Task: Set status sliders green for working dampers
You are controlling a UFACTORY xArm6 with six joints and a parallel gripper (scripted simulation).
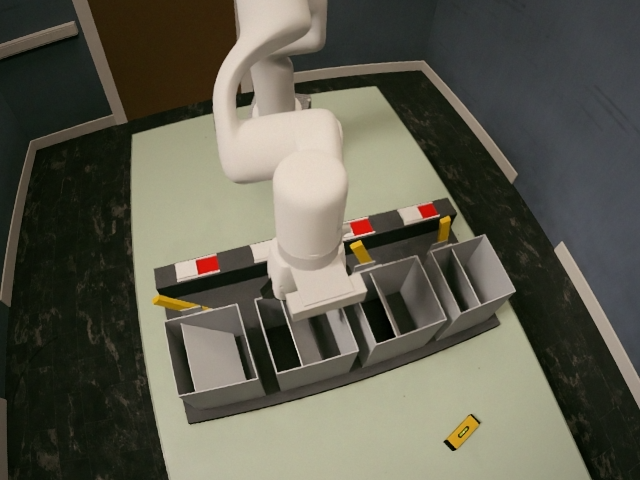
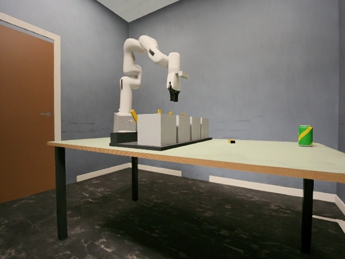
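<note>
While my claw (image 2: 174,97) hangs partly spread and pinching nothing above the second damper (image 1: 310,343), the four dampers stand in a row on the dark base (image 1: 217,413) behind their sliders (image 1: 199,266), three showing red, one hidden by my arm.

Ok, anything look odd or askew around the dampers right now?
The left damper's yellow lever lies nearly flat, while the levers by the right two stand up. A small yellow level lies loose on the table, apart from the fixture. Nothing is spilled or toppled.
</note>
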